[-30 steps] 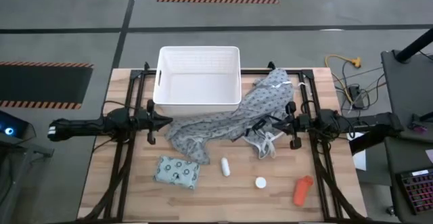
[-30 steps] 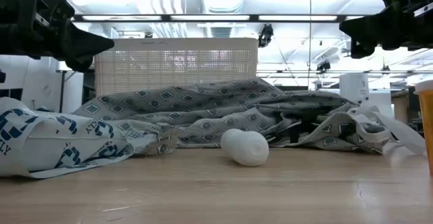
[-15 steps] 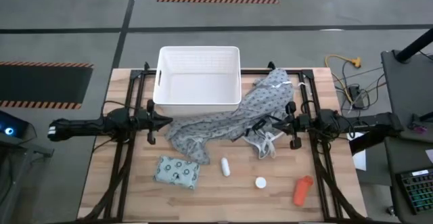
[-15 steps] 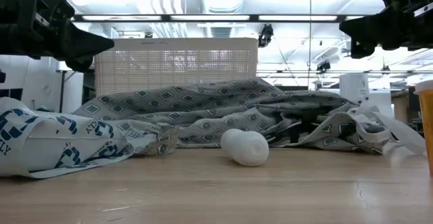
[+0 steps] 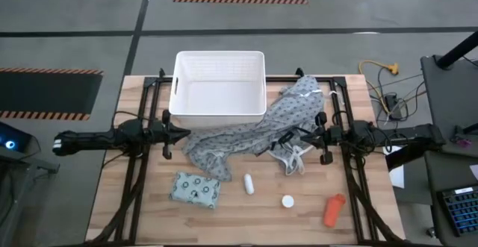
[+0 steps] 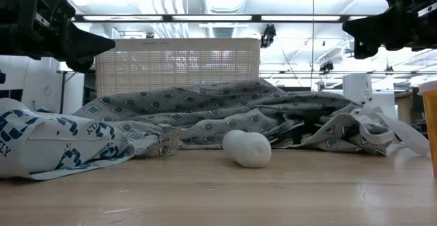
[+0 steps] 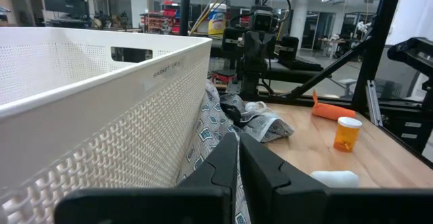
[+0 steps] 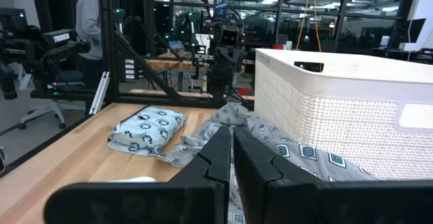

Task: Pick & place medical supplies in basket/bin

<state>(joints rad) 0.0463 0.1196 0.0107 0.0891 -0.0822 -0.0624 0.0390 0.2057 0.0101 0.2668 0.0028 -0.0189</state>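
The white ribbed bin (image 5: 220, 86) stands at the table's far middle. On the near half of the table rest a pale green dotted packet (image 5: 196, 189), a white short cylinder (image 5: 249, 184), an amber pill bottle with a white lid (image 5: 287, 201) and an orange bottle (image 5: 334, 210). My left gripper (image 5: 187, 133) hovers shut at the bin's near left corner, above the gown's edge. My right gripper (image 5: 305, 138) hovers shut over the gown's right part. In the low view both grippers, left (image 6: 102, 45) and right (image 6: 351, 28), hang well above the table. The left wrist view shows the pill bottle (image 7: 347, 133) upright.
A grey patterned gown (image 5: 261, 131) with white ties lies crumpled between the two grippers, its far part against the bin's near right corner. Black frame rails run along both sides of the table. Bare wood shows around the small items at the near edge.
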